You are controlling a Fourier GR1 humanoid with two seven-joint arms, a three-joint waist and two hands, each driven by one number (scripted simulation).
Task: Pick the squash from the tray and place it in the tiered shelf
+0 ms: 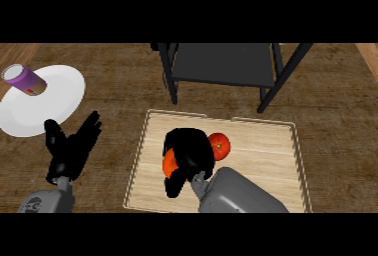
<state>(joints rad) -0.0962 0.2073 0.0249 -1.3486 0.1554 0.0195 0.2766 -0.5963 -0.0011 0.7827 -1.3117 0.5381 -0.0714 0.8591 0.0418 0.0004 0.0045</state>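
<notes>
The right hand (pixel 188 152) sits over the middle of the pale wooden tray (pixel 280 150), its black fingers curled down round the orange-red rounded squash (pixel 219 144), which shows only as an orange sliver at the hand's left; the squash seems to lie on the tray floor, though the hand hides the contact. Most of the squash is covered, so how well the fingers wrap it cannot be judged, and the likely trouble from here is the smooth rounded squash rolling out of the curl as it is raised. The tray's low raised rim is a second hazard: a low carry toward the far side could catch the squash on it. Beyond that rim stands the dark metal tiered shelf (pixel 221 65), its thin black legs planted close to the tray's far edge; the opening between the legs looks wide enough, but a drifting approach could clip a leg or the shelf's front edge. The left hand (pixel 70 147) rests open, fingers up, on the brown wooden table (pixel 111 85) left of the tray, clear of the route. Further left, a white round plate (pixel 52 107) carries a purple can (pixel 24 80), well apart from the path.
</notes>
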